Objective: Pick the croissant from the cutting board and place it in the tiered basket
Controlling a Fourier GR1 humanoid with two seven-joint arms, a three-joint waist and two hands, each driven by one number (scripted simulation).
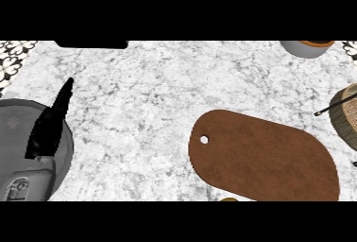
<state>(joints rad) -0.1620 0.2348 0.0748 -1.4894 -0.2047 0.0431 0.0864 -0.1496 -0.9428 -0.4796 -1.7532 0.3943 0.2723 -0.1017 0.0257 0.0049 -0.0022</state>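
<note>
One big slab of white marble counter [140,94] first, took up pretty much everything. Next down in size, spotted the brown cutting board [265,160] at around 4 o'clock, lying flat, with a little hanging hole [203,139] at its 9 o'clock end. Then found the grey left forearm [17,132] coming in at 8 o'clock, with the black left hand [49,125] at 9 o'clock: fingers dead straight and pointing toward 12, wrapped around nothing, well apart from the board. Caught only a slice of the tiered basket [345,116] at 3 o'clock, woven side and dark rim, just beside the board's far end but cut off by the edge. Noticed a grey pot [305,48] at 1 o'clock, a flat black thing [90,44] at 11 o'clock and a strip of patterned tile [14,56] at 10 o'clock. Smallest of all, made out a tan sliver [228,199] at 6 o'clock, right against the board's lower edge. Might have been the croissant, couldn't tell from that little bit.
</note>
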